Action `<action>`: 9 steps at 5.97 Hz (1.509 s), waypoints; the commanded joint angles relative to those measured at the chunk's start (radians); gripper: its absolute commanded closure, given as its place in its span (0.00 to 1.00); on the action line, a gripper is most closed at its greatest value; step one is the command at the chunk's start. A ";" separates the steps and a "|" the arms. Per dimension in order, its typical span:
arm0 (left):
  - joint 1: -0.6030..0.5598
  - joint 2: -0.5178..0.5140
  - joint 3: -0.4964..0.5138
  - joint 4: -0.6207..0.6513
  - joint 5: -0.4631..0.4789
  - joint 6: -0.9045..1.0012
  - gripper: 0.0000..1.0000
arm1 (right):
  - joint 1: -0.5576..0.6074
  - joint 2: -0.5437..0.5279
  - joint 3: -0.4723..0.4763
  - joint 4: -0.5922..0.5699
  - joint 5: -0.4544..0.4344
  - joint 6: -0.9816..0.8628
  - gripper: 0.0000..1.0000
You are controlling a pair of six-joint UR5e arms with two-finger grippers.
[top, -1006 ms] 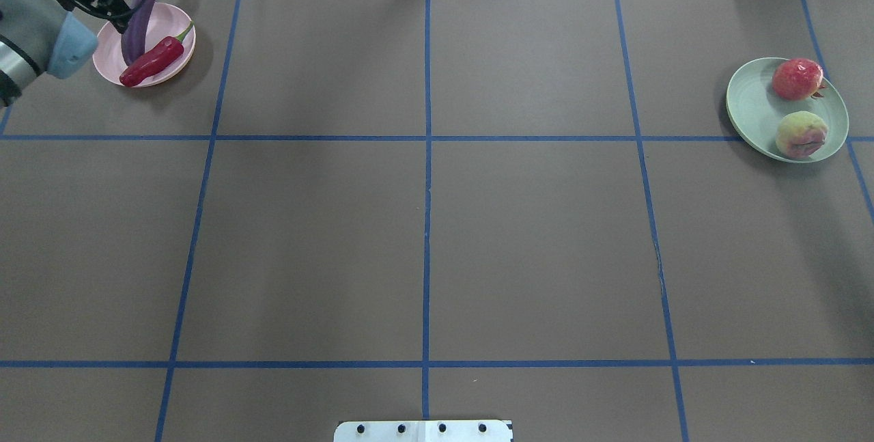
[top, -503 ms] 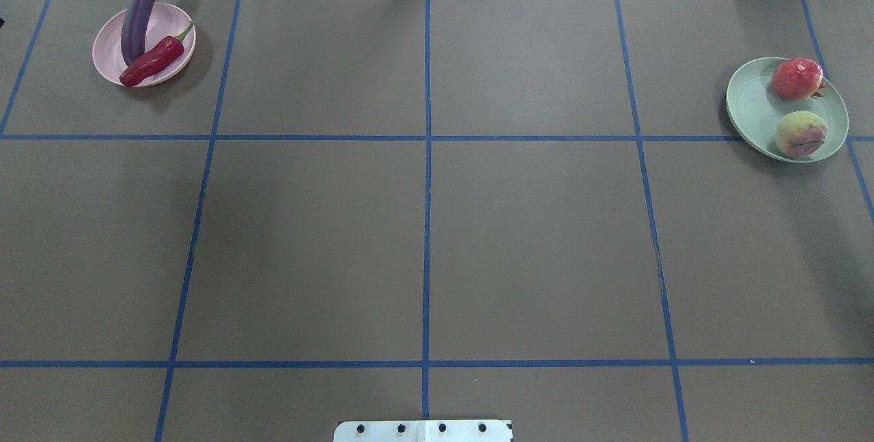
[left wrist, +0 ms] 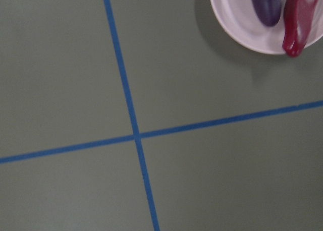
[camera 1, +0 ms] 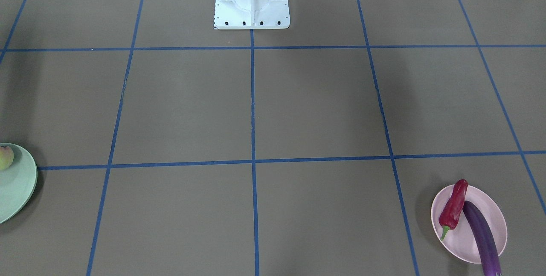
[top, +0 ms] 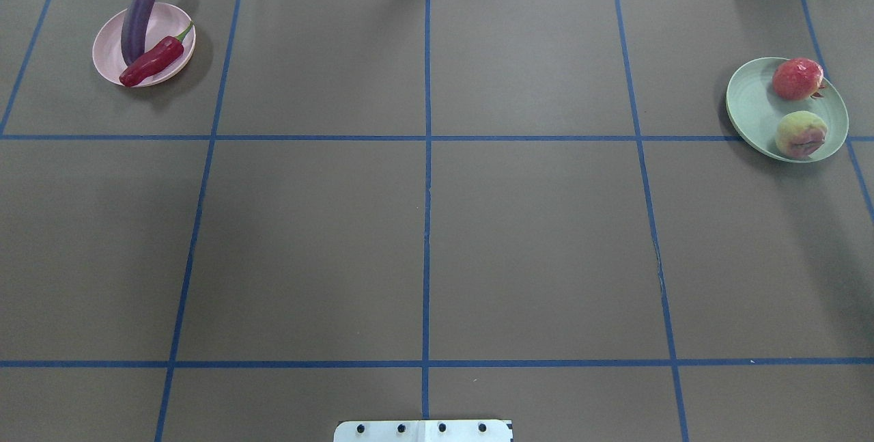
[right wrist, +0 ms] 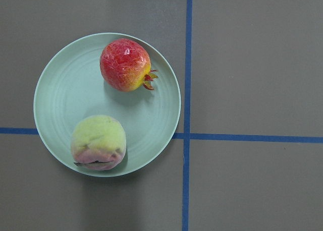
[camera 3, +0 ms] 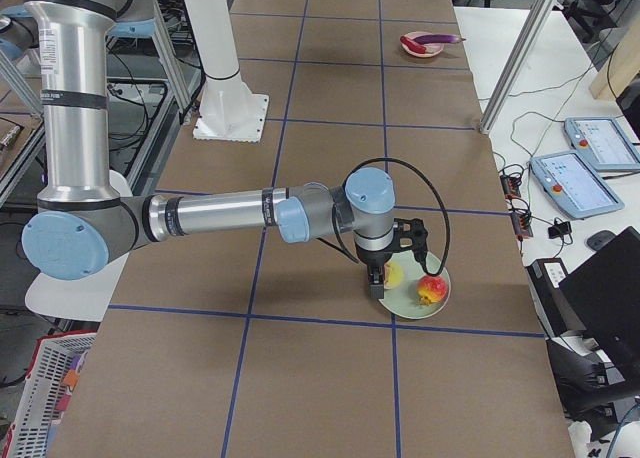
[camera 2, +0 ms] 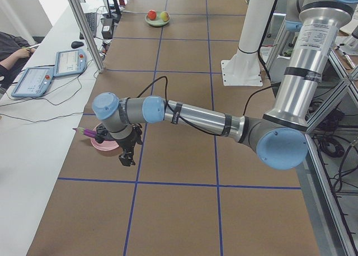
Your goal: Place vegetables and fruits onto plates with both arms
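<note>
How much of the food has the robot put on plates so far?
It looks finished. The eggplant and chili pepper lie on the pink plate; the pomegranate and peach sit on the green plate. Nothing is being carried, since all four are down. Nothing looks left to place.

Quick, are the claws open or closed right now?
Left claw: open.
Right claw: open.
</note>
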 commanded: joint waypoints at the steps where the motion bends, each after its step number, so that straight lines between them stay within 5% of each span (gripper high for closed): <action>1: -0.018 0.201 -0.203 -0.016 0.002 0.000 0.00 | 0.000 -0.002 0.001 0.000 0.001 -0.001 0.00; 4: -0.017 0.346 -0.204 -0.288 0.000 -0.032 0.00 | -0.002 -0.005 0.001 0.000 0.001 0.001 0.00; 9: -0.018 0.371 -0.204 -0.303 0.003 -0.116 0.00 | -0.026 -0.017 0.001 0.008 -0.013 -0.004 0.00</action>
